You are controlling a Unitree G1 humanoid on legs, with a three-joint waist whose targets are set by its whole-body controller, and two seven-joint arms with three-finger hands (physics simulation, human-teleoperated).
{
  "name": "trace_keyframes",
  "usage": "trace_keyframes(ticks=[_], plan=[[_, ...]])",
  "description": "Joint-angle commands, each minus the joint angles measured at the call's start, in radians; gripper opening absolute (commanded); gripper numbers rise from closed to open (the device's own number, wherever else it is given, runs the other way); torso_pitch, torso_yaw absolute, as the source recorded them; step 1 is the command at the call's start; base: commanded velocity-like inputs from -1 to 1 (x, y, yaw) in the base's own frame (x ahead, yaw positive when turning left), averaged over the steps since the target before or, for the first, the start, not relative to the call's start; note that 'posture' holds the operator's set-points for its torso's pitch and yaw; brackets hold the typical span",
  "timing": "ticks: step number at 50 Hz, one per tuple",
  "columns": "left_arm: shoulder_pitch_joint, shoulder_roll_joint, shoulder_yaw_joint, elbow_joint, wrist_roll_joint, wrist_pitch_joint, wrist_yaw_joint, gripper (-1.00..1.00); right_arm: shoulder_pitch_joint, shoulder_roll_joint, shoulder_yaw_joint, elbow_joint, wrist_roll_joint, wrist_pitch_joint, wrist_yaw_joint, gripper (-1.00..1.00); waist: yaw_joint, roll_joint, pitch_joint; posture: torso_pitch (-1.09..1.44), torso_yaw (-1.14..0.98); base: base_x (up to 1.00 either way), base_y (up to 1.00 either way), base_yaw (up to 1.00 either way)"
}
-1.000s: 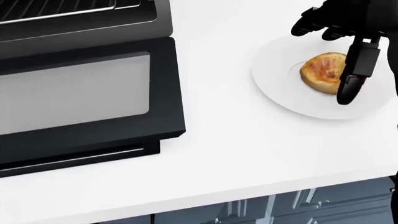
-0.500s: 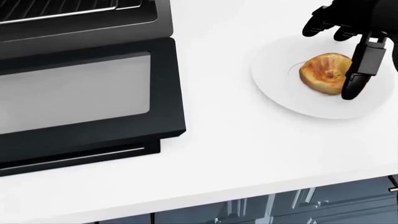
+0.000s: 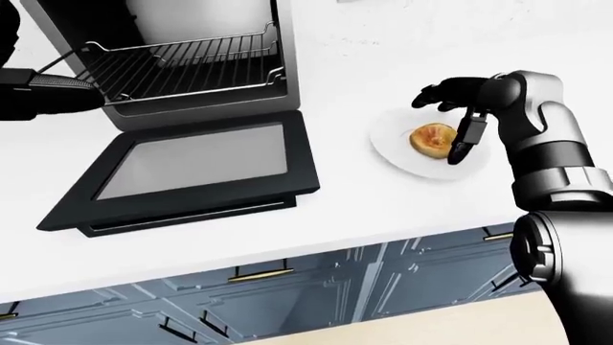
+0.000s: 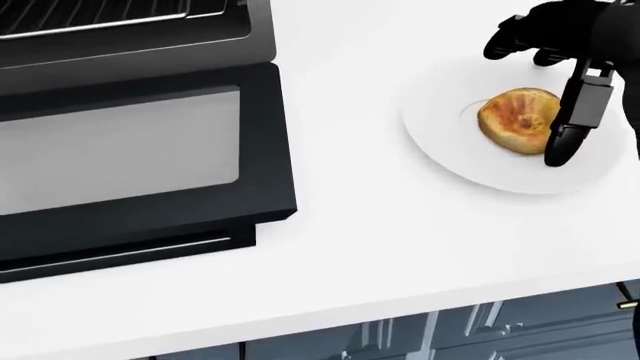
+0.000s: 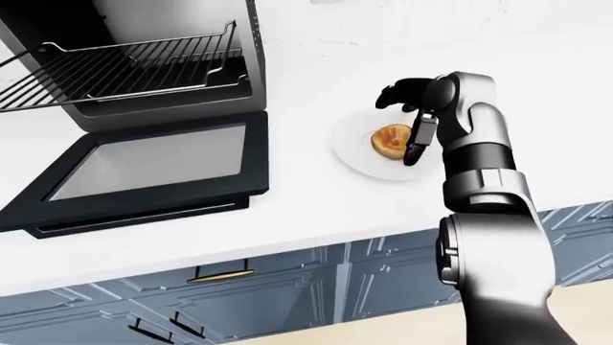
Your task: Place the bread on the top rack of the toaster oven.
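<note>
White and smooth, the table (image 3: 383, 208) fills most of each view, with blue-grey panelled cabinet doors (image 3: 287, 295) and brass-coloured handles below its near edge and a strip of pale floor at the bottom of the eye views.

At the left of the eye views stands the toaster oven (image 3: 192, 65), a black and metallic box. Its door (image 3: 192, 169) is dropped flat onto the table, a black frame around a grey glass pane. Above it a wire rack (image 5: 124, 72) of thin parallel metal bars sticks out of the oven mouth.

The right arm (image 5: 484, 187), black, rises from the bottom right of the eye views and bends over toward a plate. Its right hand (image 4: 560, 82), black, is spread: two fingers arch over the plate's upper edge, and a third hangs down along the right side of the bread, touching or nearly so; contact cannot be confirmed. The fingers are not closed round anything.

A dark shape at the far left edge of the left-eye view is the left hand (image 3: 34, 90), beside the rack; how far it is open cannot be told.

The round white plate (image 4: 450, 150) lies flat on the table, well to the right of the oven door.

The bread (image 4: 515, 120), a rounded golden-brown piece with darker toasted patches, sits on the plate near its middle.
</note>
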Motion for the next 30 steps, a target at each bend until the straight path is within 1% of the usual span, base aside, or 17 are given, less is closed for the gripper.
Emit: trace_keyframes(ticks=[1,6,7,10,11,13,14,15,21,22,27,30], plan=[[-0.018,0.016,0.021,-0.004,0.017,-0.032,-0.001,1.00,-0.031,-0.004,-0.004,-0.021,0.009,-0.003,-0.006,0.62,0.001,0.001,-0.021,0.00,0.00,0.00,0.00,0.00],[-0.022,0.015,0.023,-0.001,0.020,-0.028,-0.004,1.00,-0.029,-0.003,-0.003,-0.026,0.012,-0.003,0.002,0.61,0.002,0.000,-0.023,0.00,0.00,0.00,0.00,0.00],[-0.022,0.015,0.024,-0.002,0.020,-0.027,-0.005,1.00,-0.029,-0.003,-0.003,-0.026,0.012,-0.004,0.002,0.56,0.002,-0.001,-0.023,0.00,0.00,0.00,0.00,0.00],[-0.023,0.015,0.025,-0.003,0.018,-0.025,-0.003,1.00,-0.026,-0.004,-0.005,-0.038,0.016,-0.004,0.013,0.51,0.001,-0.001,-0.022,0.00,0.00,0.00,0.00,0.00],[-0.023,0.015,0.025,-0.003,0.018,-0.025,-0.003,1.00,-0.026,-0.004,-0.005,-0.038,0.015,-0.003,0.013,0.28,0.001,-0.002,-0.022,0.00,0.00,0.00,0.00,0.00],[-0.022,0.013,0.023,-0.003,0.022,-0.027,-0.004,1.00,-0.027,-0.007,-0.005,-0.041,0.018,-0.007,0.018,-0.56,0.001,-0.002,-0.022,0.00,0.00,0.00,0.00,0.00],[-0.022,0.012,0.022,-0.003,0.023,-0.027,-0.004,1.00,-0.028,-0.007,-0.006,-0.037,0.018,-0.009,0.016,-0.84,0.002,-0.002,-0.022,0.00,0.00,0.00,0.00,0.00],[-0.021,0.011,0.020,-0.003,0.026,-0.028,-0.006,1.00,-0.029,-0.007,-0.006,-0.038,0.019,-0.009,0.017,-0.92,0.002,-0.002,-0.022,0.00,0.00,0.00,0.00,0.00],[-0.024,0.008,0.024,-0.007,0.024,-0.023,-0.004,1.00,-0.026,-0.006,-0.007,-0.039,0.022,-0.010,0.011,-0.91,0.004,-0.001,-0.023,0.00,0.00,0.00,0.00,0.00],[-0.026,0.007,0.022,-0.007,0.023,-0.023,-0.003,1.00,-0.025,-0.008,-0.005,-0.037,0.020,-0.016,0.004,-0.85,0.004,-0.001,-0.023,0.00,0.00,0.00,0.00,0.00],[-0.025,0.009,0.022,-0.006,0.023,-0.023,-0.003,1.00,-0.038,-0.015,-0.005,-0.014,0.020,-0.033,-0.007,-0.94,0.005,-0.001,-0.023,0.00,0.00,0.00,0.00,0.00],[-0.023,0.007,0.023,-0.007,0.026,-0.024,-0.006,1.00,-0.049,-0.019,-0.007,0.000,0.021,-0.033,-0.023,-0.94,0.005,0.000,-0.023,0.00,0.00,0.00,0.00,0.00]])
